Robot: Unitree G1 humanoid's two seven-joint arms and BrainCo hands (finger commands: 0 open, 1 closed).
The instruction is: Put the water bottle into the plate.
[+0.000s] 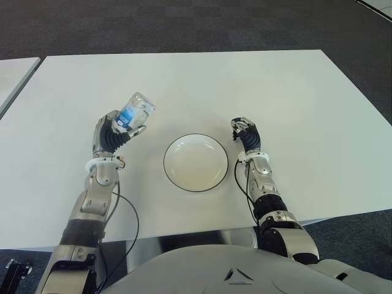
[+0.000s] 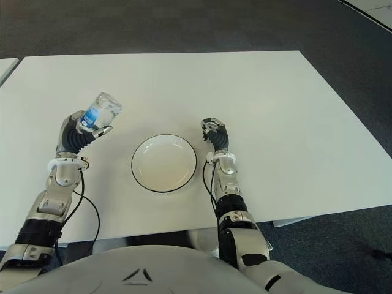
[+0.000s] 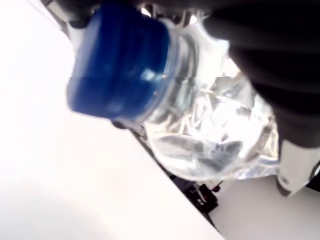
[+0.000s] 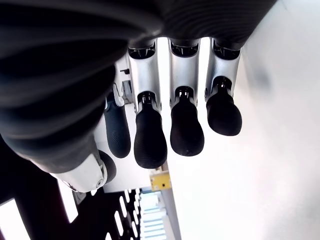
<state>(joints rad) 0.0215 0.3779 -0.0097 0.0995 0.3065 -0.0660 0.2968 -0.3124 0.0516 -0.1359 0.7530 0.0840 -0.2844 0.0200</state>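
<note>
**Left hand holds bottle up, left of plate**

Left hand [image 1: 113, 136] is at the left side of the white table [image 1: 294, 98], fingers wrapped around a clear plastic water bottle [image 1: 134, 111]. Bottle is lifted off the table surface, tilted, base pointing up and away from the robot, blue-and-white label facing the camera. In the left wrist view the blue cap [image 3: 120, 65] is close to the lens, with the crinkled clear body behind it and a dark finger pressed against its side. Bottle is left of the plate, not over it and not touching it.

Centre: round white plate [image 1: 184, 174] with a thin dark rim, flat on the table, nothing in it.

Right hand [image 1: 245, 131] shows just to the right of the plate, close to its rim. Right wrist view: fingers [image 4: 186, 130] curled side by side, holding nothing.
</note>
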